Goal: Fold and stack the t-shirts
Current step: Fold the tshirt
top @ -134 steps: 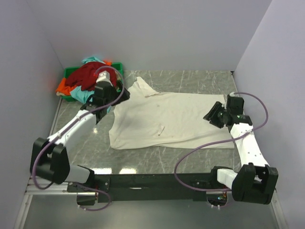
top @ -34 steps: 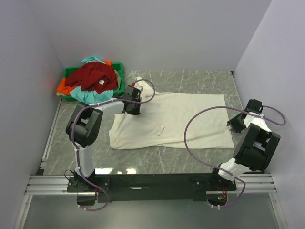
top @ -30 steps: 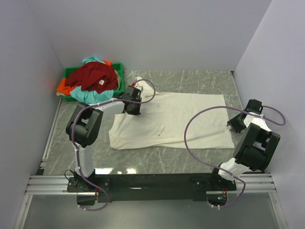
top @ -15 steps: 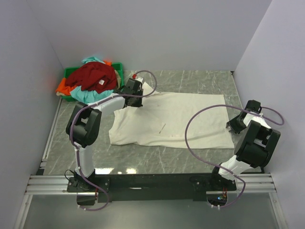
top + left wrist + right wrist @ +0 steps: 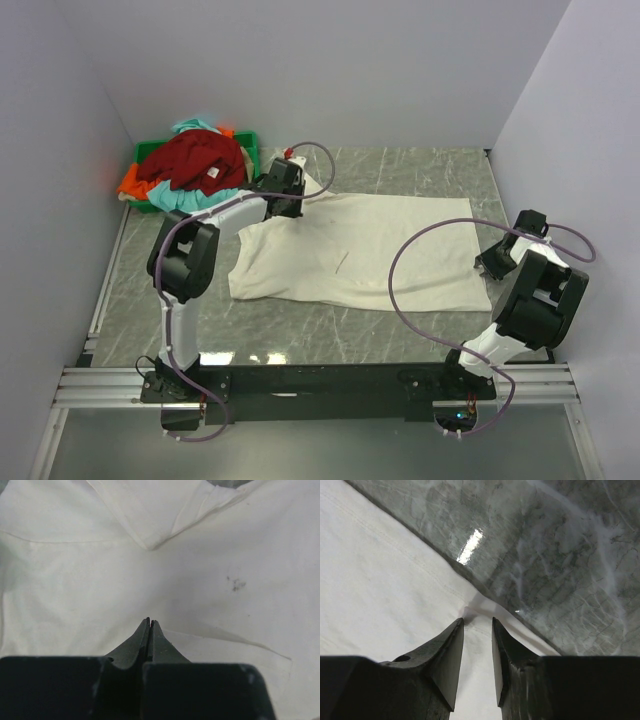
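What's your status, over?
Left gripper shut on white shirt. Right gripper open at its hem. Other shirts heaped in bin, nothing blocking.

Left gripper down on the collar end of the cream-white t-shirt, green bin heaped with coloured t-shirts just to its left. Right gripper at the cloth's opposite edge.

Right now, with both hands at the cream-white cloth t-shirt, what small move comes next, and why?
Probably close the right hand: its jaws stand apart over the hem of the cream-white cloth t-shirt, while the left hand is shut on cloth near the collar.
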Robot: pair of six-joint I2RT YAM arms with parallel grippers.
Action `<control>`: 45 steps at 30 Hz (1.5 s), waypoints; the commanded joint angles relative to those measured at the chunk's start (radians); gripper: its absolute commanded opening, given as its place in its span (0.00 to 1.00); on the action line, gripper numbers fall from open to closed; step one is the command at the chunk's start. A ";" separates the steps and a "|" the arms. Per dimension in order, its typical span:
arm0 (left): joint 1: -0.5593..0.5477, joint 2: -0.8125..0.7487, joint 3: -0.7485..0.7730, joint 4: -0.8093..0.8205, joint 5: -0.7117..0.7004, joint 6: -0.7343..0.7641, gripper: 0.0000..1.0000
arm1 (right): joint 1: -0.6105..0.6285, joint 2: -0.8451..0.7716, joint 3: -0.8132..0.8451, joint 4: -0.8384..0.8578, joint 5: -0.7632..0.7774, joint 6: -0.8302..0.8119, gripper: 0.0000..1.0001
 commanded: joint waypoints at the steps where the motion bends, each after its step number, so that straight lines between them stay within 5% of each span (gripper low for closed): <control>1: -0.005 0.019 0.054 0.028 -0.020 0.055 0.00 | -0.001 0.006 0.019 0.031 0.020 0.002 0.36; 16: -0.005 0.079 0.121 0.002 -0.045 0.078 0.00 | 0.010 0.049 0.030 0.066 0.011 -0.017 0.37; 21: -0.005 0.082 0.123 0.002 -0.053 0.072 0.00 | 0.013 0.057 0.026 0.066 0.016 -0.022 0.22; 30: -0.005 0.084 0.129 0.007 -0.059 0.074 0.00 | 0.013 0.000 0.028 0.034 0.034 -0.019 0.09; 45: -0.005 0.067 0.123 0.044 -0.096 0.078 0.01 | 0.010 -0.066 0.062 -0.057 0.134 -0.019 0.05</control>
